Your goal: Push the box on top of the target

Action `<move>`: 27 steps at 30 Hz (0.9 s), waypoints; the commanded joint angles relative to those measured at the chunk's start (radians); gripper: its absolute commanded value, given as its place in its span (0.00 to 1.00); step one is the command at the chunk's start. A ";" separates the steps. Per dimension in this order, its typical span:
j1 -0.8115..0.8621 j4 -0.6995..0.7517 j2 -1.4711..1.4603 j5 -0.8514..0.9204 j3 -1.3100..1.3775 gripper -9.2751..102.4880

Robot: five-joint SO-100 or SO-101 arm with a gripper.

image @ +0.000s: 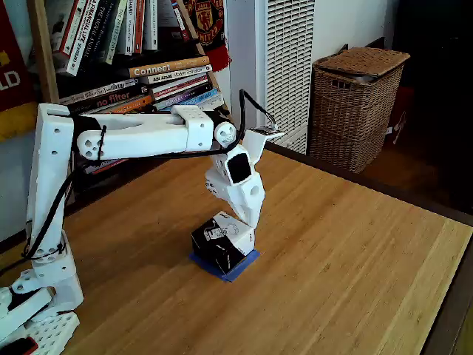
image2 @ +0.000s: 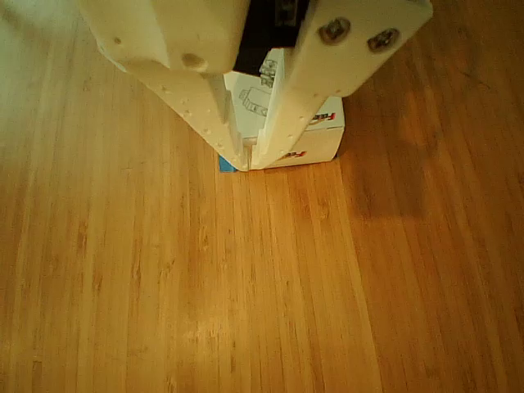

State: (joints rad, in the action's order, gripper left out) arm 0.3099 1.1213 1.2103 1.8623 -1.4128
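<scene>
The box (image: 215, 248) is a small black cube with a white printed top, resting on the wooden table (image: 347, 251). Blue tape of the target (image: 241, 268) pokes out from under its near and right edges. My white gripper (image: 247, 235) points down and touches the box's right side in the fixed view. In the other view the fingers (image2: 282, 123) come in from the top and meet at the gripper (image2: 249, 160) tips, shut with nothing held, against the box's white face (image2: 322, 137). A sliver of the blue target (image2: 226, 164) shows by the left fingertip.
A large wicker basket (image: 355, 107) stands behind the table at the right. A bookshelf (image: 140, 66) with stacked books is behind the arm. The arm's base (image: 37, 296) sits at the table's left front. The table's dark edge (image: 451, 310) runs along the right.
</scene>
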 commanded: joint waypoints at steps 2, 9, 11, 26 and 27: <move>-0.020 0.005 0.060 0.006 0.006 0.08; -0.060 0.005 0.061 0.012 -0.009 0.08; -0.071 0.005 0.063 0.012 -0.012 0.08; -0.080 0.006 0.086 0.028 -0.055 0.08; -0.080 0.006 0.087 0.028 -0.055 0.08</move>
State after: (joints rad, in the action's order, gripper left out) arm 0.2270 1.1213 1.2103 1.8837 -1.4711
